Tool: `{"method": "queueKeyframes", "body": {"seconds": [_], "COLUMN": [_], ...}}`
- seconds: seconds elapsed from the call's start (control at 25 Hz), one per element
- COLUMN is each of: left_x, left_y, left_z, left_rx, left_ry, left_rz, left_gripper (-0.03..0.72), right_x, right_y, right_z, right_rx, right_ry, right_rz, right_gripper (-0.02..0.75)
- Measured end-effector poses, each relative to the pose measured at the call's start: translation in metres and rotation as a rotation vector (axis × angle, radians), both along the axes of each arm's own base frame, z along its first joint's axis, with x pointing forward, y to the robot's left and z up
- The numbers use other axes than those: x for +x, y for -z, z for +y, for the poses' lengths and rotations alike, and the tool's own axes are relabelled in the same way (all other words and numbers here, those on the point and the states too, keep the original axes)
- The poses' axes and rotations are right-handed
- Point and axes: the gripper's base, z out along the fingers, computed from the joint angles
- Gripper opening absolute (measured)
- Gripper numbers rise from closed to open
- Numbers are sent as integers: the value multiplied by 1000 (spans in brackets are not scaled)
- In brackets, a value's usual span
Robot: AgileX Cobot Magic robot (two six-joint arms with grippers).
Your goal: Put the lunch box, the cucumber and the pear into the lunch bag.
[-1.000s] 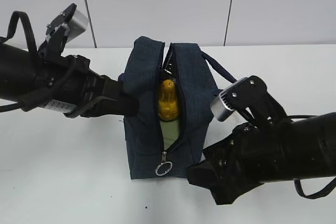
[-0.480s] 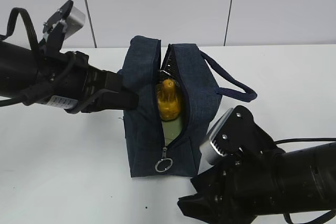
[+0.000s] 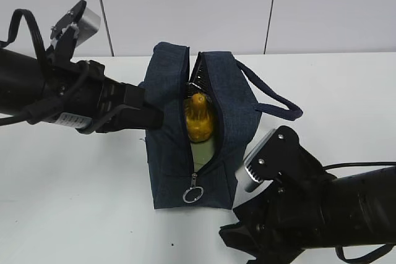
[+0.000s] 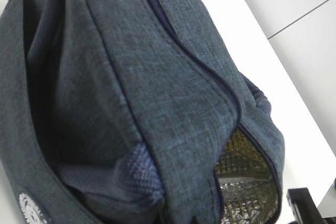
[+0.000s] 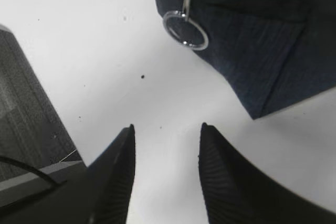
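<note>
The navy lunch bag (image 3: pixel 167 97) stands mid-table with its top zipper open. Inside it shows the yellow-orange pear (image 3: pixel 198 122), and below the pear the pale green lid of the lunch box (image 3: pixel 203 150). The cucumber is out of view. My left gripper (image 3: pixel 154 119) presses into the bag's left wall; in the left wrist view bunched fabric (image 4: pixel 157 93) hides its fingers, beside the foil lining (image 4: pixel 247 182). My right gripper (image 5: pixel 166 128) hovers open over bare table, short of the ring pull (image 5: pixel 185 30), with nothing between its fingers.
A loop handle (image 3: pixel 275 100) trails off the bag's right side. My right arm (image 3: pixel 309 211) lies low at the front right corner of the white table (image 3: pixel 74 202). A grey wall (image 3: pixel 185 4) closes the back.
My right arm has dropped back from the bag's right side toward the table's front edge, and its jaws have narrowed. The left arm has barely shifted.
</note>
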Motion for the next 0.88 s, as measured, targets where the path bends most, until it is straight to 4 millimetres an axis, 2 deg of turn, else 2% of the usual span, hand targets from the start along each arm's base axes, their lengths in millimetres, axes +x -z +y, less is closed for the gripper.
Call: {"method": "queueKeyframes", "body": {"seconds": [0.32, 0.52, 0.68, 0.88], "left_x": [0, 0, 0, 0], "left_y": [0, 0, 0, 0], "left_z": [0, 0, 0, 0], "left_rx": [0, 0, 0, 1], "left_ry": [-1, -1, -2, -4], "left_rz": [0, 0, -1, -2], "left_gripper": [-14, -14, -14, -14], "right_x": [9, 9, 9, 5], "right_y": [-4, -4, -3, 4], "right_z": [-1, -1, 0, 9], "right_rx": [34, 56, 49, 59], "right_ry": [179, 218, 176, 13], "right_rz": [78, 113, 97, 76], "right_gripper": [324, 324, 323, 324]}}
